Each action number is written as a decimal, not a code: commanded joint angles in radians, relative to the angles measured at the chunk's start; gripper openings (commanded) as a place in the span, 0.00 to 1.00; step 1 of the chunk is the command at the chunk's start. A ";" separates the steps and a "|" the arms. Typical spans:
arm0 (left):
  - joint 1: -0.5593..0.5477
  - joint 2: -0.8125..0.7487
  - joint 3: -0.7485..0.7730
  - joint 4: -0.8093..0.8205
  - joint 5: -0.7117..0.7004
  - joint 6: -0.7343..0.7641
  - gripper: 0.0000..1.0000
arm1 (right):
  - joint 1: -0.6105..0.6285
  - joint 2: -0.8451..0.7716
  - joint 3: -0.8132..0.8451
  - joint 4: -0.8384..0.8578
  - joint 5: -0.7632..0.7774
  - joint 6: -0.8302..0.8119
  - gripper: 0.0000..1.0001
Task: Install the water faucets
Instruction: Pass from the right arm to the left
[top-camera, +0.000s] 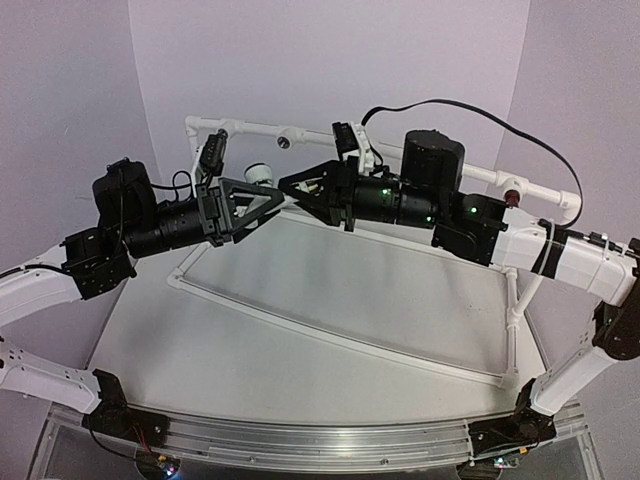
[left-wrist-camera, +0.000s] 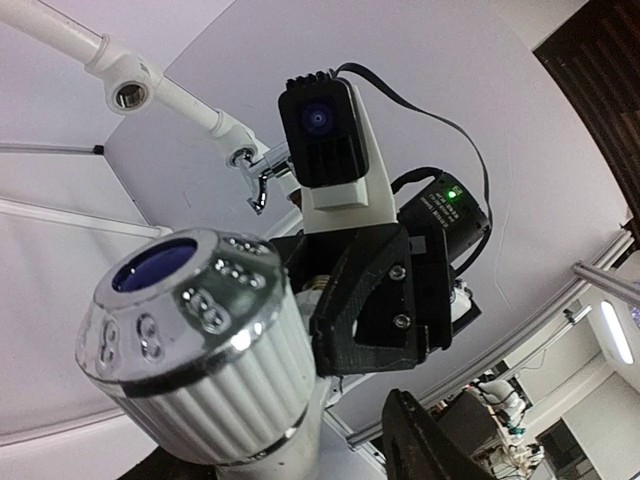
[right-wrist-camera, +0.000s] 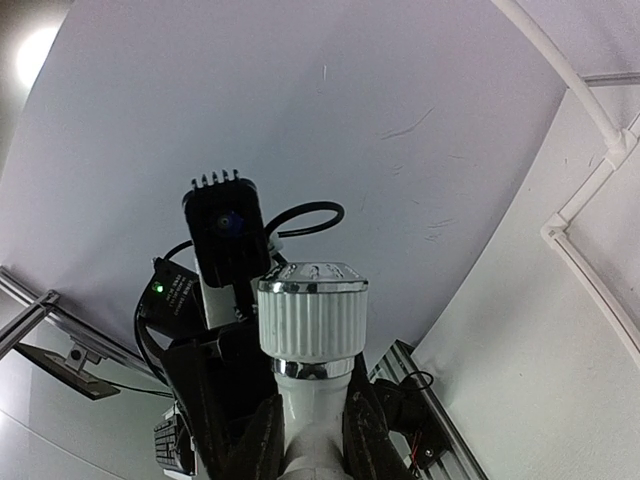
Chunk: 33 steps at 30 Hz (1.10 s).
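Facing mid-air: left arm (top-camera: 165, 230), right arm (top-camera: 420, 205); right jaws clamping white faucet (right-wrist-camera: 310, 315).

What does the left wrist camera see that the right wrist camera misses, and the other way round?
Only the left wrist view shows the shiny silver metal faucet on the white pipe frame, an open white tee socket beside it, and the blue cap topping the white plastic faucet with a ribbed knob. Only the right wrist view shows the right pincer from behind, its dark fingers either side of that faucet's stem. Both show that faucet, the pipe frame and, facing them, the other arm's black camera.
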 joint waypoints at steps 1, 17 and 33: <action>0.005 0.006 0.055 0.041 0.027 -0.007 0.50 | 0.003 0.001 0.038 0.037 -0.006 0.000 0.00; 0.032 -0.038 0.033 0.042 0.007 -0.017 0.23 | 0.003 -0.004 0.021 0.037 -0.044 -0.040 0.00; 0.040 -0.145 -0.044 -0.023 -0.208 -0.021 0.00 | 0.003 -0.063 0.265 -0.579 0.190 -0.771 0.89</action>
